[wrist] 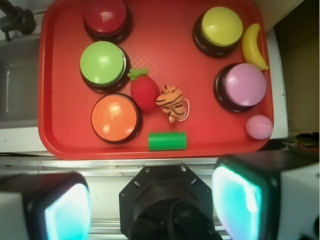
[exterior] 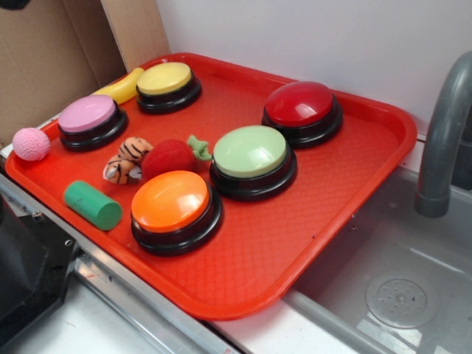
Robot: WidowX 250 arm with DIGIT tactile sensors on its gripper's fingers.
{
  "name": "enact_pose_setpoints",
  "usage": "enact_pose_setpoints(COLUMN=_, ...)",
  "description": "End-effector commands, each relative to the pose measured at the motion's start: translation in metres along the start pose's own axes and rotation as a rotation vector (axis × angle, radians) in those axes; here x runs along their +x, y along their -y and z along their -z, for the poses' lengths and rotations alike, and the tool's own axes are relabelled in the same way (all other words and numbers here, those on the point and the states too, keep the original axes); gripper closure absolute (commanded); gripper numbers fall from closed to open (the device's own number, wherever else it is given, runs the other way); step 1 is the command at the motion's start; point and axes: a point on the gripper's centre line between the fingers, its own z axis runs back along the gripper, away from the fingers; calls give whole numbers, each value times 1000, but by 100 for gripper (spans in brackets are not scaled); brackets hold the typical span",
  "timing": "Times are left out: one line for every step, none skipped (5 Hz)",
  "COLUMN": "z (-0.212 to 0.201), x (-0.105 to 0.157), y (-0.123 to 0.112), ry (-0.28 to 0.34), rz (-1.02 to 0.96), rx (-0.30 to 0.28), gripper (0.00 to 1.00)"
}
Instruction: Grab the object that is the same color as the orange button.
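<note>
The small plush tiger (exterior: 127,159), orange with black stripes, lies on the red tray (exterior: 295,243) between the pink button and the red plush strawberry. It also shows in the wrist view (wrist: 171,102). The orange button (exterior: 173,208) stands near the tray's front edge, seen too in the wrist view (wrist: 115,117). My gripper (wrist: 152,205) is open and empty, its teal pads (wrist: 235,200) wide apart. It hangs high up, off the tray's near edge, well away from the tiger. It does not show in the exterior view.
The strawberry (wrist: 144,91) touches the tiger. A green cylinder (wrist: 167,141) lies by the tray's near edge. Green (wrist: 102,63), red (wrist: 106,16), yellow (wrist: 220,27) and pink (wrist: 244,85) buttons, a banana (wrist: 254,46) and a pink ball (wrist: 259,127) surround them. A sink and faucet (exterior: 442,140) lie to the right.
</note>
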Motion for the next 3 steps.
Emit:
enact_pose_setpoints(z=0, x=0, y=0, ry=0, rz=0, rx=0, gripper=0)
enact_pose_setpoints(z=20, x=6, y=-12, ry=1, rz=19, rx=10, gripper=0)
enact_pose_setpoints(z=43, x=15, y=-17, ry=43, rz=22, rx=33, gripper=0)
